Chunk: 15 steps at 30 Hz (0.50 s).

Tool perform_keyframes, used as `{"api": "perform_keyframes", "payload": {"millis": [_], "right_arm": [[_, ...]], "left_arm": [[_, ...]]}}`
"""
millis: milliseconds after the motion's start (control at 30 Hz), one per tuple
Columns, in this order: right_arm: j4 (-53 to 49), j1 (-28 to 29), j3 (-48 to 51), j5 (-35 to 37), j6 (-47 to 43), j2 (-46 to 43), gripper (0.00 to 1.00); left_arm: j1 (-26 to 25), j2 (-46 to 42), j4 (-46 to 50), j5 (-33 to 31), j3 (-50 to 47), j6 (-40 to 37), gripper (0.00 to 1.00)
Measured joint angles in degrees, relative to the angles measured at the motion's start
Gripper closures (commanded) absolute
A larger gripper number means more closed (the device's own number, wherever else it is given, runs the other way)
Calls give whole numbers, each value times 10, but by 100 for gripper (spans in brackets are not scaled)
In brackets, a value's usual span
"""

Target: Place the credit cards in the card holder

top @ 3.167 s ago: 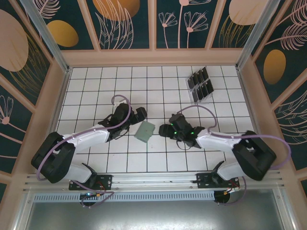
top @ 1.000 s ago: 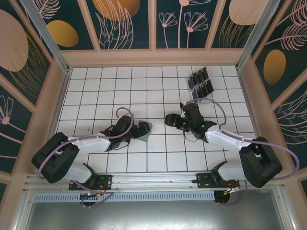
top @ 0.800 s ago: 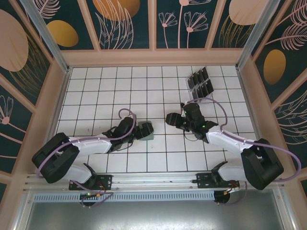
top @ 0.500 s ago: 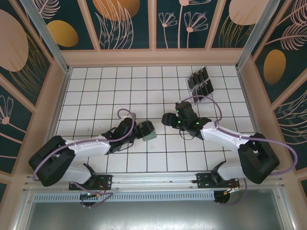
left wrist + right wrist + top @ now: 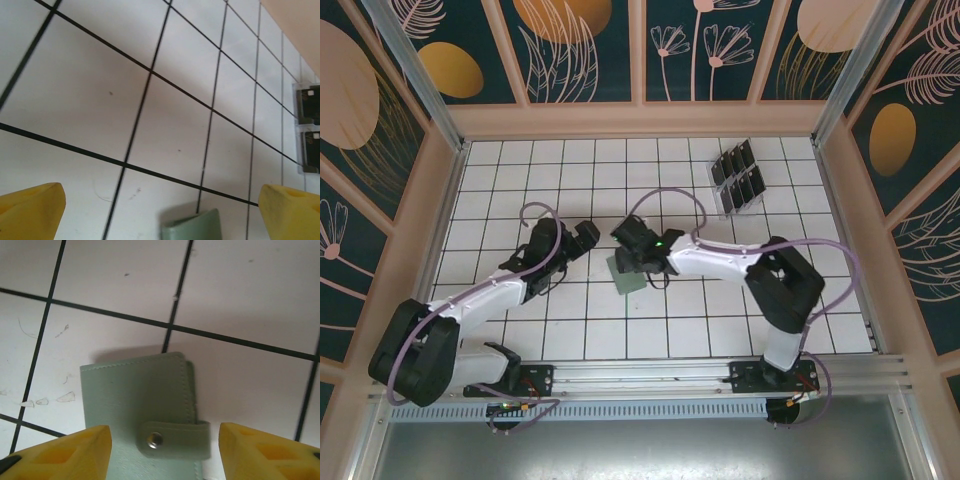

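Sage-green and closed, the card holder (image 5: 625, 273) lies flat on the white tiled surface (image 5: 520, 180) near the middle, turned a little askew to the black grid lines. Its snap tab (image 5: 175, 440) is folded over one edge with the metal stud (image 5: 154, 440) showing.

From where I stand the right arm reaches far across to the left, and the right gripper (image 5: 632, 248) hangs just above the far edge of the holder. In the right wrist view its yellow fingertips (image 5: 65, 452) stand partly open, the left one overlapping the holder's edge and the right one just past the snap tab, but nothing is clamped.

Just left of the holder is the left gripper (image 5: 582, 238), clear of it. In the left wrist view its yellow fingers (image 5: 30, 212) are spread wide, with only a corner of the green holder showing low between them.

Dark credit cards (image 5: 738, 177) stand in two rows in a clear rack (image 5: 732, 210) at the far right of the surface, well apart from the holder and both grippers
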<state>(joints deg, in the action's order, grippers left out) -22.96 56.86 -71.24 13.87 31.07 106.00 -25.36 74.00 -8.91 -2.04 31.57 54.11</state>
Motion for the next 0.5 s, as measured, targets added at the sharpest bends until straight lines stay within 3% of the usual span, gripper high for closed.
{"api": "perform_keyframes", "payload": {"millis": [200,500], "right_arm": [[-58,28,-47,43,-9,50,43],[-82,29,-49,61,-8,57,47]], "left_arm": [[22,12,2,19,0,-12,1],[26,12,-1,32,-7,-18,1]]}}
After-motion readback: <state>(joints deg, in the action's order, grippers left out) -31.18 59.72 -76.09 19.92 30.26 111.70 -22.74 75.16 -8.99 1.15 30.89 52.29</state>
